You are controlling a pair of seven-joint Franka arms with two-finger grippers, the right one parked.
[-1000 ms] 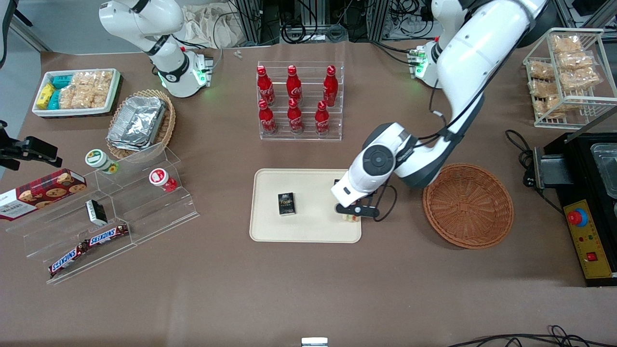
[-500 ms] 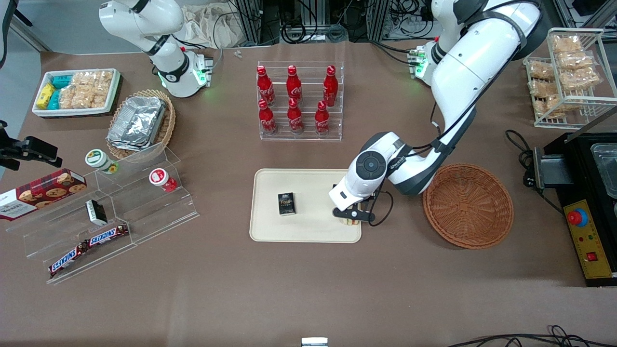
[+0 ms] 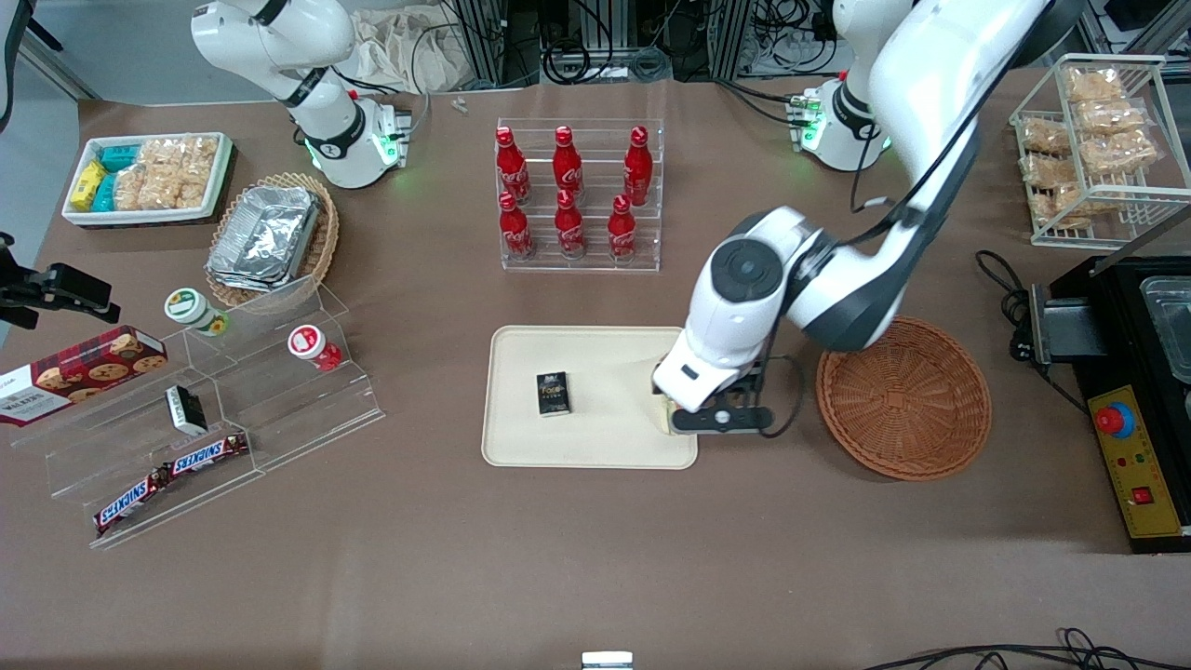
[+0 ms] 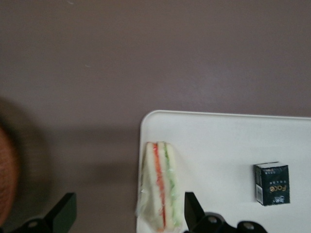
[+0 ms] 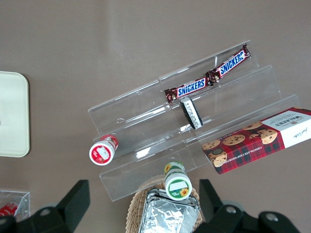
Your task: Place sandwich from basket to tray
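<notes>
1. I found the sandwich lying on the tray, at the tray's edge nearest the basket. In the wrist view its outer side sat right on that rim, possibly overhanging a little.
2. The basket held nothing that I could see.
3. The gripper hung directly above the sandwich, over that same edge of the tray. In the front view the arm covered nearly all of the sandwich.
4. The sandwich's long axis ran along the tray's short edge. In the wrist view it passed between the two fingers rather than across them.
5. The fingers were spread wide, the left one well clear of the bread in the wrist view, the right one in line with its edge. They held and touched nothing; I judged the sandwich released.
6. A small dark box lay nearer the middle of the tray, well apart from the sandwich.
7. My judgement: the placement was essentially complete, and the gripper had already lifted clear of the bread.
</notes>
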